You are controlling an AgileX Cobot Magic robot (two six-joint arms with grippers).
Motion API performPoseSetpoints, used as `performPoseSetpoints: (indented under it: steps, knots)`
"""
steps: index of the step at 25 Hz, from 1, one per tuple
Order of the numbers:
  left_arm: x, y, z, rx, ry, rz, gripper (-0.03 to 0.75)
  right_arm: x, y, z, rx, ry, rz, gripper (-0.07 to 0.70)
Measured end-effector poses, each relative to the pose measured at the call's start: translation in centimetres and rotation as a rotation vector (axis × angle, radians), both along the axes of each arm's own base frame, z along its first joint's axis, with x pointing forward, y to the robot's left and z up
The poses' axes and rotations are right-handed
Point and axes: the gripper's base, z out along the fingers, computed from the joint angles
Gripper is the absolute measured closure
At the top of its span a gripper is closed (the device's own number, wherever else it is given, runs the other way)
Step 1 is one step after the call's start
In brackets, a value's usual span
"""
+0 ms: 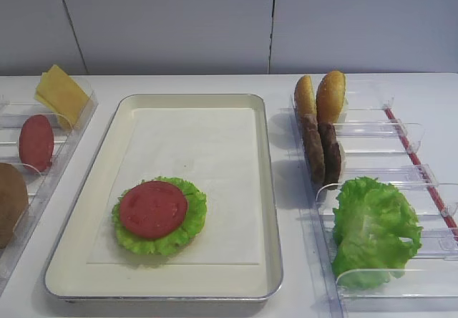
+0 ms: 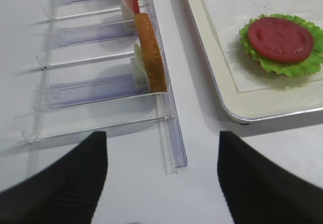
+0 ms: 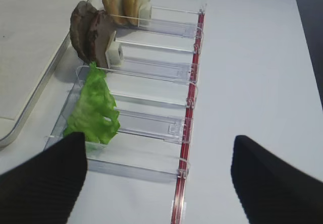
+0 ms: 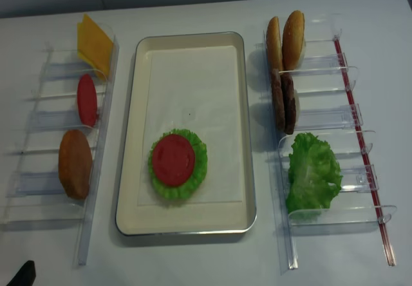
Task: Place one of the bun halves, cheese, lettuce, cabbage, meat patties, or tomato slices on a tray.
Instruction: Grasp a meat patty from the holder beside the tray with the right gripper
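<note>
Exterior high shows tomato slice (image 1: 152, 209) stacked on lettuce (image 1: 159, 218) in tray (image 1: 268, 189), so layering's underway. I've both claws spread, empty: right gripper (image 3: 159, 178) near patties (image 3: 91, 32), left gripper (image 2: 161, 178) by bun half (image 2: 150, 55).

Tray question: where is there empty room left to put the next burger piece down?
The tray is bare across its whole far half, between the rim and the lettuce leaf. Narrower strips run along both long sides of the leaf. The near middle is crowded: the tomato slice lies on that leaf.
</note>
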Motion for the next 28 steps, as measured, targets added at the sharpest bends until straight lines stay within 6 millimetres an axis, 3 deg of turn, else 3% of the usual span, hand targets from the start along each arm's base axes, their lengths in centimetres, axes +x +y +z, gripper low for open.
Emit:
performPoseSetpoints:
  steps: [6,11,20,28]
  knots:
    - [0.0,0.0,0.0,0.000,-0.001,0.000,0.244,5.3,0.3,5.0,-0.034,0.095,0.069,0.034]
    - [0.0,0.0,0.0,0.000,0.001,0.000,0.244,10.5,1.2,6.9,0.006,0.164,0.177,0.034]
    - [0.0,0.0,0.0,0.000,0.001,0.000,0.244,18.9,3.6,5.7,0.197,0.339,0.355,0.034]
    - [0.0,0.0,0.0,0.000,0.001,0.000,0.244,23.4,8.7,4.0,0.022,0.412,0.454,0.034]
